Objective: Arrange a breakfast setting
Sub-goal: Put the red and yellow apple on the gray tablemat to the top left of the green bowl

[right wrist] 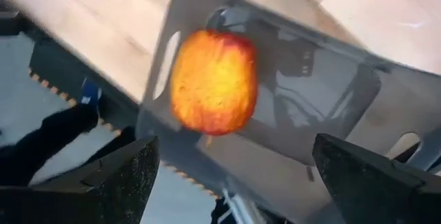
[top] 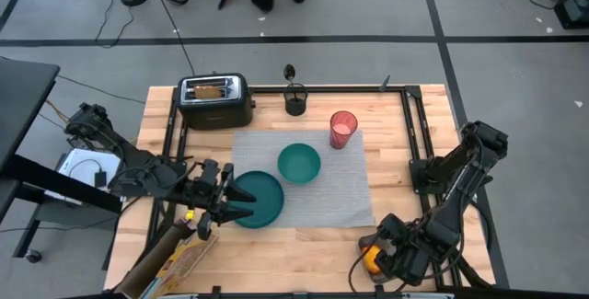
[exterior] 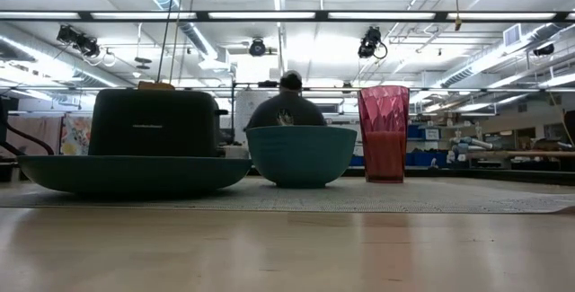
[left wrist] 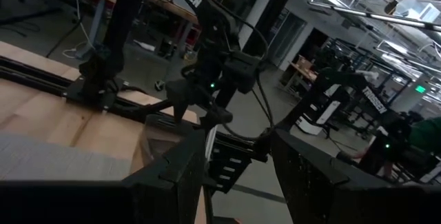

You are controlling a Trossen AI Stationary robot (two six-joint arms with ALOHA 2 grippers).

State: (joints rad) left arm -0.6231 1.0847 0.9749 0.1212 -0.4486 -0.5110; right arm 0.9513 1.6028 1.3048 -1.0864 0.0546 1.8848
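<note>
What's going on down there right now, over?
Right gripper open over the apple in the grey tray. Left gripper high above the plate, holding nothing visible. Bowl, cup on mat.

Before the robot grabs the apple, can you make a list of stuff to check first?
1. Right end effector open wide enough for the apple: ok, its fingers stand wide apart.
2. Apple in front of the right end effector: ok, it lies in the grey tray, between the fingers' line of sight.
3. Apple free, nothing gripping it: ok.
4. Placemat has bare room for the apple: ok; plate, bowl and cup leave space.
5. Left end effector out of the way: ok, it hovers high above the plate.
6. Toast moved to the setting: not ok, it is in the toaster.
</note>
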